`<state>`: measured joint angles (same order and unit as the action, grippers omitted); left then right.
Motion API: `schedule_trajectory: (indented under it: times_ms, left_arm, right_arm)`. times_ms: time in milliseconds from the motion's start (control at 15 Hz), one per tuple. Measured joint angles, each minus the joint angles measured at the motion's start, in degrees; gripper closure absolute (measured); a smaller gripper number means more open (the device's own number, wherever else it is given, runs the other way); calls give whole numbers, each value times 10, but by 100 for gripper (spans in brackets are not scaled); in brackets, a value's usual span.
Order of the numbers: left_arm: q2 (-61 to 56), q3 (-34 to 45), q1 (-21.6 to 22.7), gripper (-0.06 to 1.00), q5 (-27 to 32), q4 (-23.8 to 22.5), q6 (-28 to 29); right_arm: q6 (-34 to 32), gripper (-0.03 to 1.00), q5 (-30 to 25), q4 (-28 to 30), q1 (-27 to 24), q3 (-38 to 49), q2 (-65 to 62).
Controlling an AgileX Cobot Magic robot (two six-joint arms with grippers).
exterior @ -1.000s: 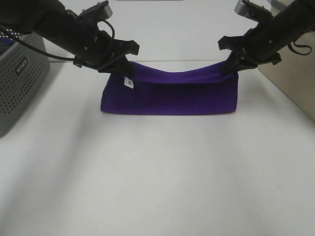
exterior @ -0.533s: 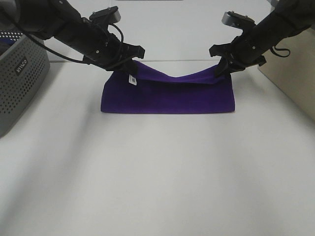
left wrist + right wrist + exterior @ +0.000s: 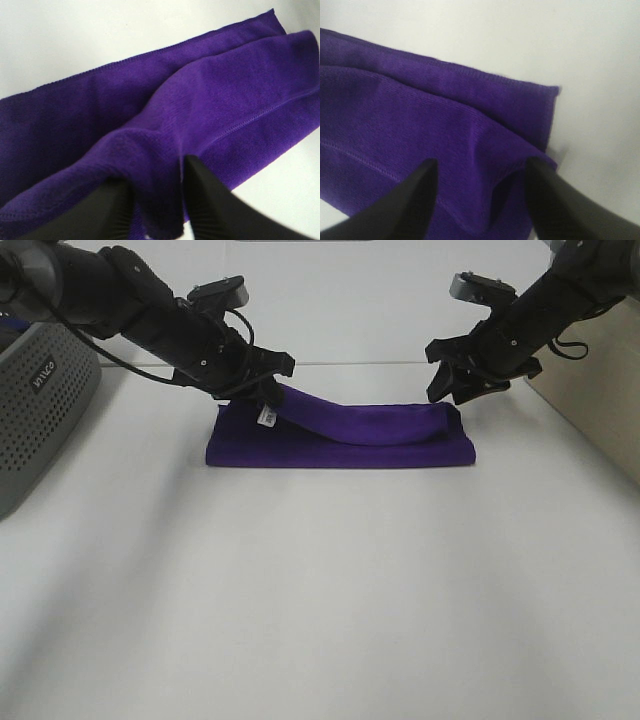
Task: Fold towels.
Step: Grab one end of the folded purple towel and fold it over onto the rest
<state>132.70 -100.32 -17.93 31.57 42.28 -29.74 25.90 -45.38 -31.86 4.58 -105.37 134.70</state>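
Towel (image 3: 340, 440): purple, folded strip, upper centre of frame on desk (image 3: 320, 600), long axis left-right. Left tool (image 3: 262, 395) pinches its raised left corner; right tool (image 3: 452, 388) spread, just above right end.

I've brought both arms down. The towel (image 3: 370, 435), held up off the worktop (image 3: 320, 580) as a tall sagging sheet a second ago, now lies low, its top layer draped over the bottom one. The left claw (image 3: 262, 398) has sunk with its corner still pinched, and the white tag (image 3: 266, 417) hangs lower. The right claw (image 3: 452, 392) has spread and let its corner drop onto the pile.
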Motion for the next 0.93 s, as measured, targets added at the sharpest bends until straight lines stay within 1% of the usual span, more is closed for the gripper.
schedule_trajectory:
  times_ms: [67,133,200,267,400,467,533,667,733,800,933]
  left_arm:
    - [-1,-7,0,41,11,-6,1]
    - [-6,-15,0,24,30,-26,7]
    - [-11,-27,0,15,59,-55,28]
    - [-16,-46,0,12,107,-99,62]
    - [-18,-104,0,11,225,-211,134]
    - [-18,-130,0,11,273,-258,154]
    - [-18,-156,7,11,315,-312,167]
    - [-11,-157,30,11,328,-305,168]
    - [-1,-157,50,11,331,-285,165]
    - [15,-157,75,11,330,-249,147]
    - [45,-157,114,11,328,-140,89]
  right_arm:
    - [-16,28,-13,25,0,0,-1]
    - [-33,19,-31,56,0,-2,-2]
    - [-56,15,-57,88,0,-8,-8]
    - [-73,13,-80,107,0,-18,-19]
    - [-92,12,-132,121,0,-47,-47]
    - [-99,12,-155,122,0,-56,-57]
    - [-121,12,-191,124,0,-60,-72]
    - [-133,12,-223,127,0,-61,-73]
    - [-138,12,-235,129,0,-61,-73]
    - [-139,12,-238,131,0,-61,-73]
    - [-143,12,-241,131,0,-61,-73]
